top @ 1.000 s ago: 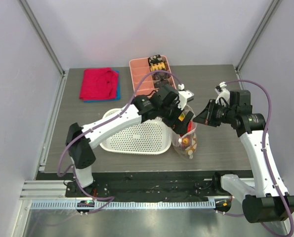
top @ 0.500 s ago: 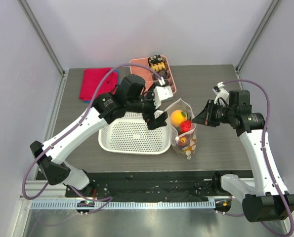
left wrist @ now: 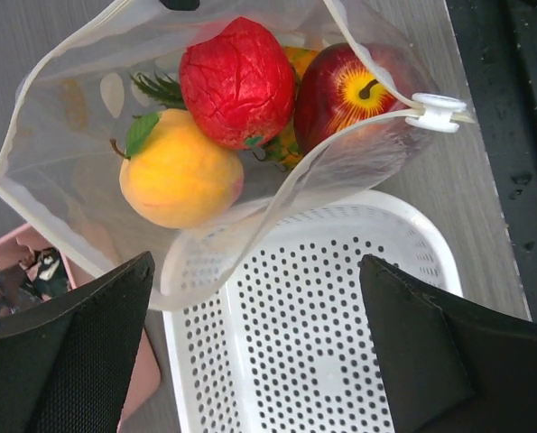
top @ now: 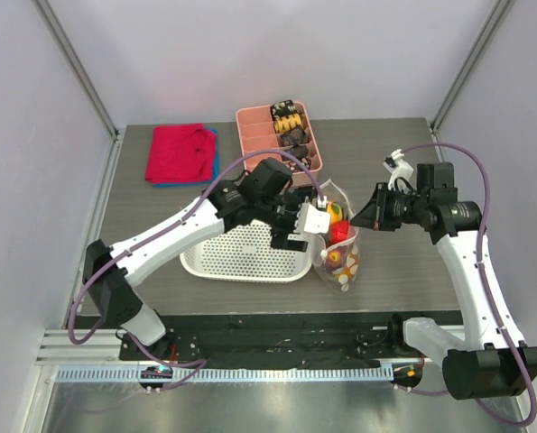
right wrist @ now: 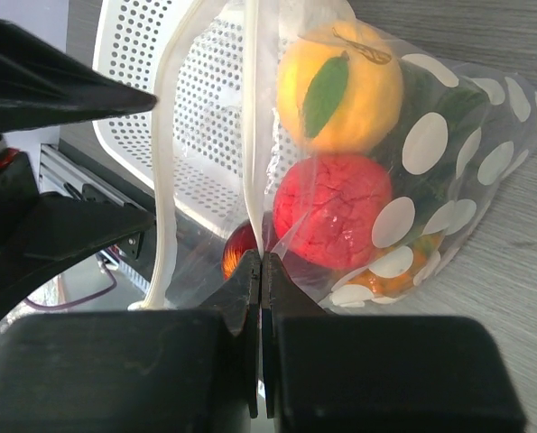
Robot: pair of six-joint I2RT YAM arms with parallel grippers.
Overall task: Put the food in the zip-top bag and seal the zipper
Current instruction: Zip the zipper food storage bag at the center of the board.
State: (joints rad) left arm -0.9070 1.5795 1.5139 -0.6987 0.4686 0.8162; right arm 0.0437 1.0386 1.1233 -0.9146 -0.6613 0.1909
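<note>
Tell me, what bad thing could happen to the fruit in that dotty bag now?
1. Only the right gripper pinches one edge of the zip-top bag, and its mouth gapes open. If that thin film slips free, the bag may flop and the peach, up near the mouth, might roll out.
2. The left gripper hangs open beside the mouth, over the white basket. Moving in, a finger might shove the lip aside or catch the zipper slider.
</note>
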